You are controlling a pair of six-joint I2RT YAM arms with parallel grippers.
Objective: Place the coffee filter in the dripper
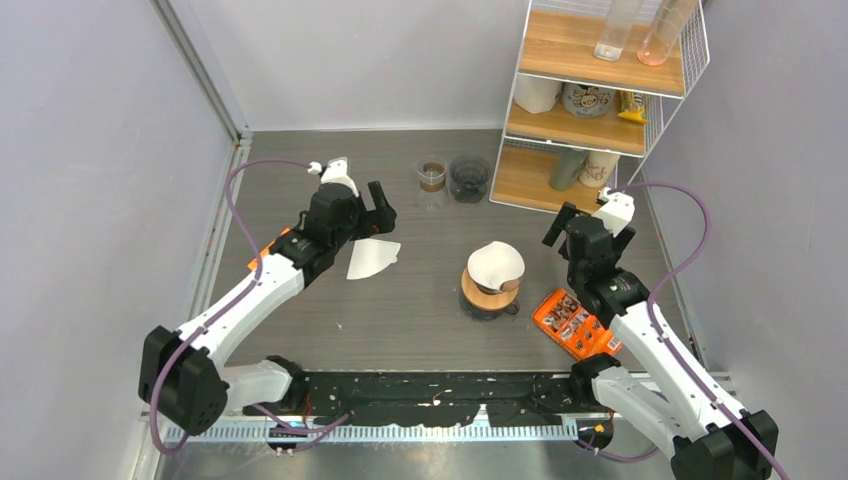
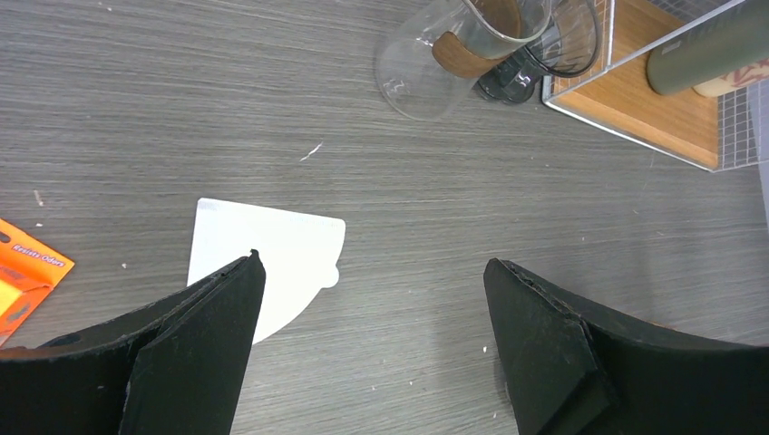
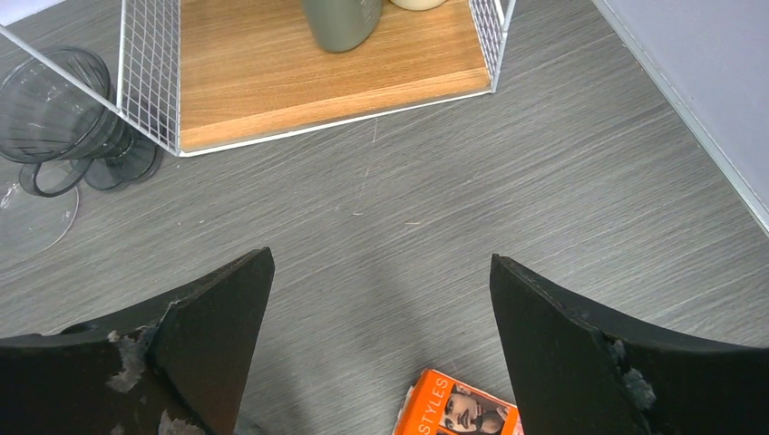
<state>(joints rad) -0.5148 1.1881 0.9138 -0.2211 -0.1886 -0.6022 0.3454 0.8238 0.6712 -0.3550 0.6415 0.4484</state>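
Left gripper (image 2: 372, 272) and right gripper (image 3: 381, 263) both gape empty while the coffee filter (image 1: 496, 262) sits loosely in the dripper (image 1: 489, 297) mid-bench, so a careless brush from either arm could tip it out towards the spare filter (image 2: 272, 245) on its left.

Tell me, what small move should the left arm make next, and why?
Probably move the open left gripper on past the flat white paper filter and leave it lying: the filter lies ungrasped on the grey wood-grain table, partly under one finger, and the jaws stand wide apart.
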